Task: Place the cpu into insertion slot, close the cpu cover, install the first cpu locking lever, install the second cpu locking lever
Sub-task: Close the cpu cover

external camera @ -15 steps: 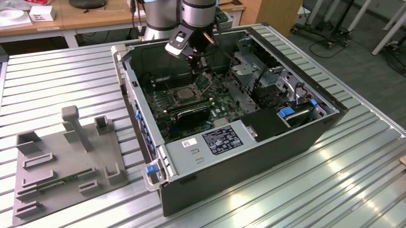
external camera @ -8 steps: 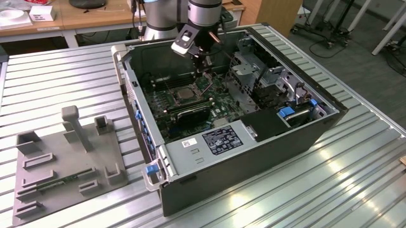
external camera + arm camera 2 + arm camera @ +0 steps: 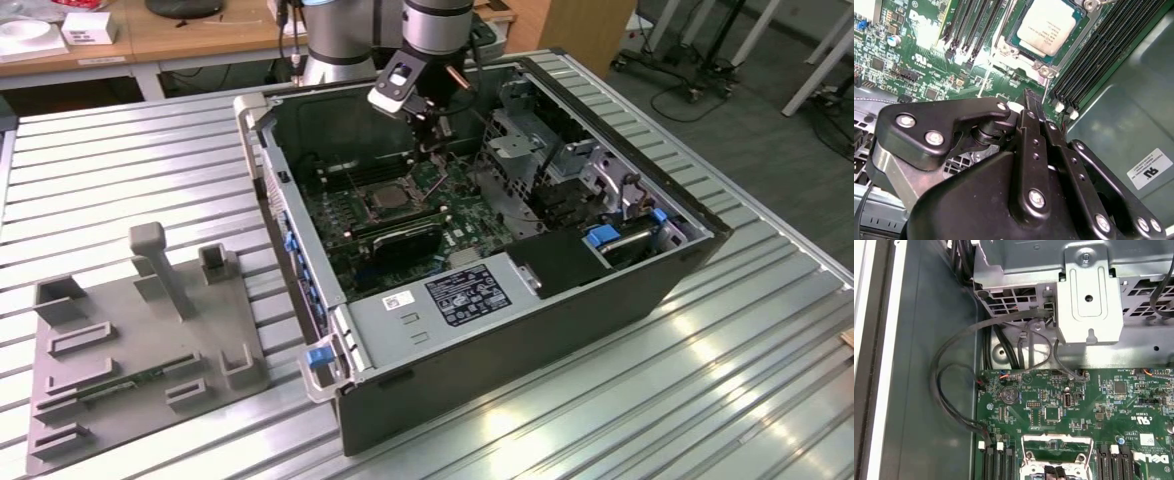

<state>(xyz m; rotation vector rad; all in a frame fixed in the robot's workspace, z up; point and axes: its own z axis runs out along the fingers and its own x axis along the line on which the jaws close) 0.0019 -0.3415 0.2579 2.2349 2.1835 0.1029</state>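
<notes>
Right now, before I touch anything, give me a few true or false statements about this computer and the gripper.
1. The cpu is clamped in the gripper. False: it lies in the insertion slot on the green board.
2. The computer case lies on its side with its open face upward. True.
3. The grey fixture tray sits on the exterior view's right of the case. False: it is on the exterior view's left.
4. The gripper hangs over the green board, inside the case. True.
</notes>
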